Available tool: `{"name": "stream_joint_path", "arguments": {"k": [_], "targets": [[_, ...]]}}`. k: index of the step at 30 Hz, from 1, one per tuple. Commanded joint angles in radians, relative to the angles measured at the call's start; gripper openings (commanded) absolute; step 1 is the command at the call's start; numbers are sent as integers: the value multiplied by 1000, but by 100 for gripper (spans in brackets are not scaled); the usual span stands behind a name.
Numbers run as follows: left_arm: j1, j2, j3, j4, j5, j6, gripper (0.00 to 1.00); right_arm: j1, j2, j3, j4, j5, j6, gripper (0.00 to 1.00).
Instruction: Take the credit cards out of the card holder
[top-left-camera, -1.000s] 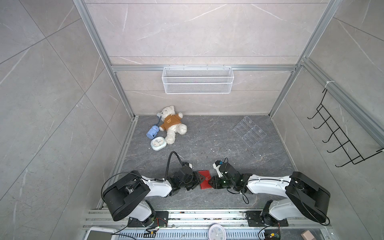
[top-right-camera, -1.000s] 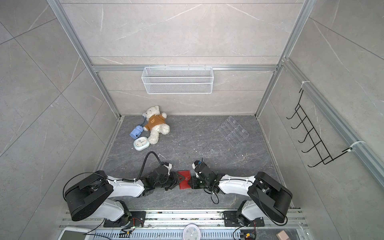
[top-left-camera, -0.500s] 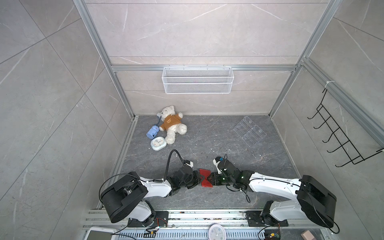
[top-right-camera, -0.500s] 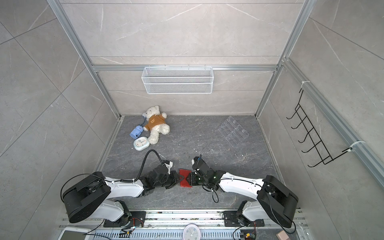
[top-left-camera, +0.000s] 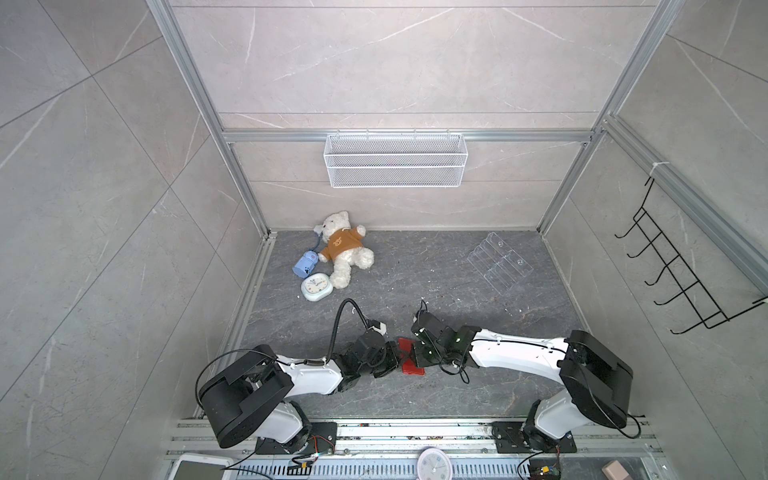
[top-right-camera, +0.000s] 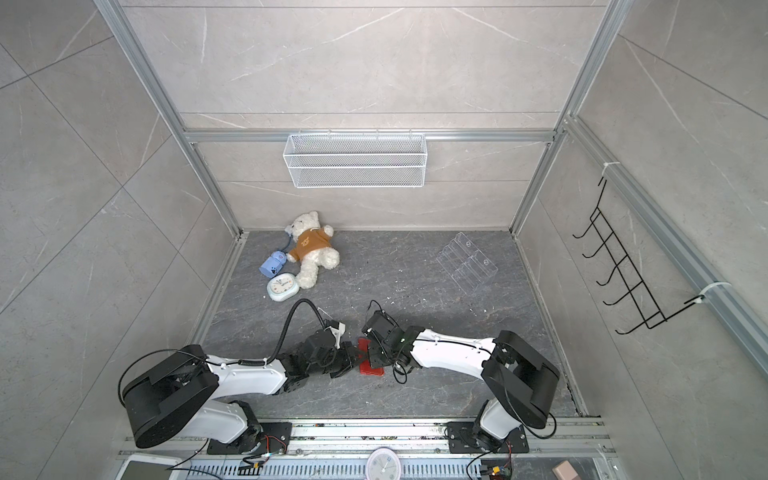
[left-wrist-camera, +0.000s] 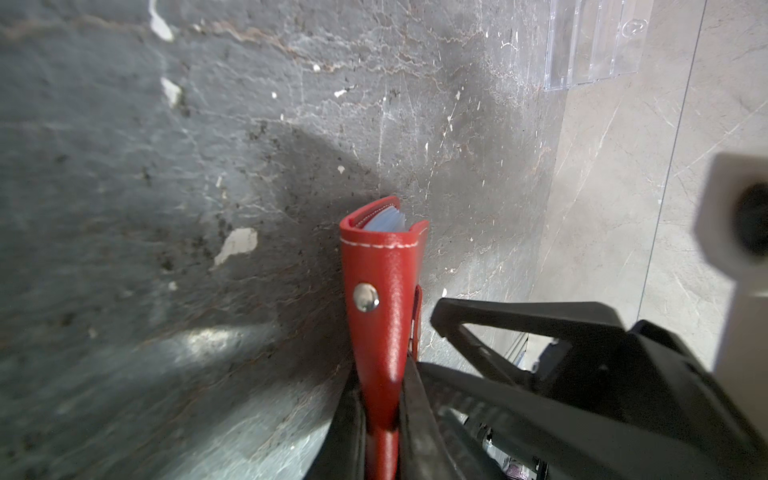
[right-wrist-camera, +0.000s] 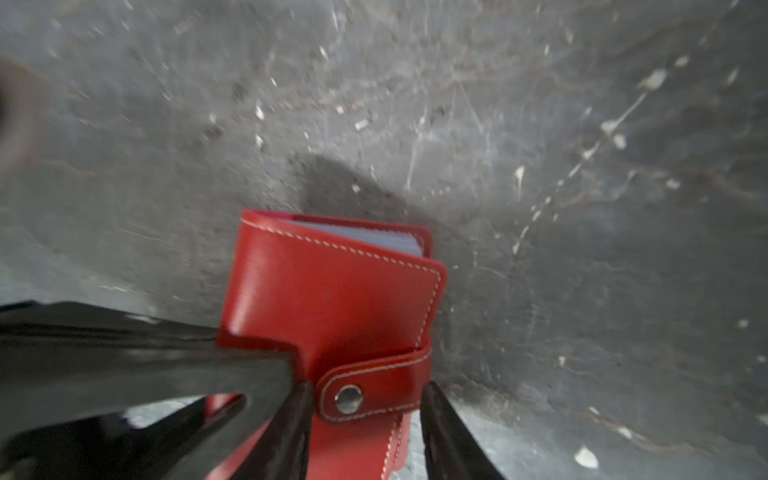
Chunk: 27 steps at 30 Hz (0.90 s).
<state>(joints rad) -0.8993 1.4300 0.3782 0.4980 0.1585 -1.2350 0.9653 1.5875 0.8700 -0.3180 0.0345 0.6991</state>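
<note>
The red card holder (top-left-camera: 409, 362) (top-right-camera: 368, 365) is near the front middle of the floor, held between both arms. It is closed, and its snap tab (right-wrist-camera: 365, 395) is fastened. My left gripper (top-left-camera: 395, 360) (top-right-camera: 351, 361) (left-wrist-camera: 380, 386) is shut on one edge of the card holder (left-wrist-camera: 382, 282). My right gripper (top-left-camera: 417, 353) (top-right-camera: 374, 353) (right-wrist-camera: 365, 399) is open, with one finger on each side of the tab over the card holder (right-wrist-camera: 332, 291). Pale sleeve edges (right-wrist-camera: 374, 239) show at the holder's far end. The credit cards are hidden inside.
A teddy bear (top-left-camera: 343, 249), a small blue object (top-left-camera: 305, 266) and a pale clock (top-left-camera: 316, 286) lie at the back left. A clear acrylic rack (top-left-camera: 498, 264) lies at the back right. A white wire basket (top-left-camera: 395, 160) hangs on the back wall. Black hooks (top-left-camera: 681, 282) hang on the right wall.
My left gripper has closed on the card holder's edge. My right gripper's jaws have spread wider around the tab, and the right arm has stretched out lower towards the holder.
</note>
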Motion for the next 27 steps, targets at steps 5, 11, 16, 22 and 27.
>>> {"name": "stream_joint_path", "arguments": {"k": [5,11,16,22,27], "targets": [[-14,27,3,-32,-18,25,0,22,30,42,-28,39,-6,45],[-21,29,5,-26,-23,23,0,40,66,73,-69,71,-11,42],[-26,29,9,-26,-25,23,0,51,100,93,-125,149,-9,36],[-32,35,3,-26,-30,22,0,72,123,111,-173,229,-7,28],[-33,38,8,-26,-33,21,0,84,140,126,-199,264,-1,18]]}}
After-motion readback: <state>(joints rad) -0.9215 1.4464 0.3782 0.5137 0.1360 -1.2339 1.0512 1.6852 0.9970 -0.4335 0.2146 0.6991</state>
